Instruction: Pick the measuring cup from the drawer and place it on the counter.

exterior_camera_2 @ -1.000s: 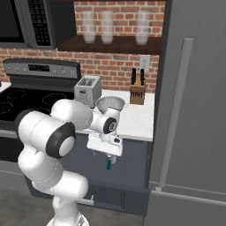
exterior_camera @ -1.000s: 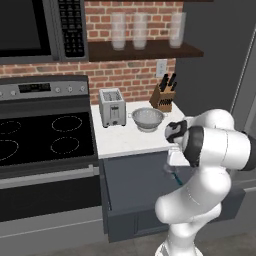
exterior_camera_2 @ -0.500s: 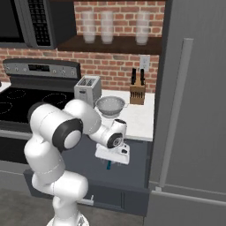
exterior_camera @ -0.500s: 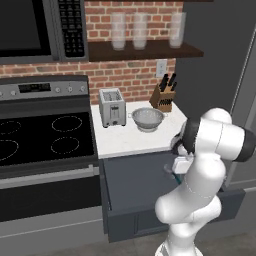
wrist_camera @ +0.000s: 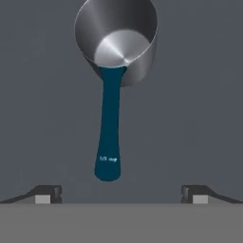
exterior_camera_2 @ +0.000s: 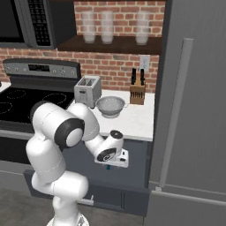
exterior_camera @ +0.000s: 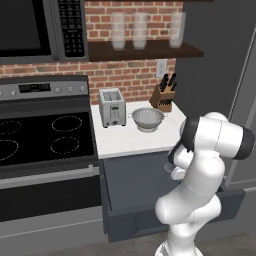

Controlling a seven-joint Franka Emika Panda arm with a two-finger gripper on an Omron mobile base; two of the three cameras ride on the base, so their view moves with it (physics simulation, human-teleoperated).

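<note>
Claw (wrist_camera: 118,192) stands released, jaws spread wide, nothing between them; its two dark tips (wrist_camera: 47,193) sit low at the lower left and lower right of the hand view. In the left base view the drawer (exterior_camera: 140,180) is pulled open below the counter (exterior_camera: 135,140), centre frame, and the arm reaches down into it.

Measuring cup (wrist_camera: 114,71) lies on the drawer floor, upper centre of the hand view: steel bowl at top, teal handle running straight down toward the tips, its rounded end just short of them and apart.

Judgement: the step in hand is the approach to grasp. The handle lies midway between the tips, so alignment looks sound. Recommend descending straight, closing across the narrow handle near mid-length rather than at its tip, where it may pivot. Avoid the bowl; it looks too round for a firm hold.

Right base view, centre: the hand (exterior_camera_2: 115,155) hangs over the drawer, below the counter edge.
</note>
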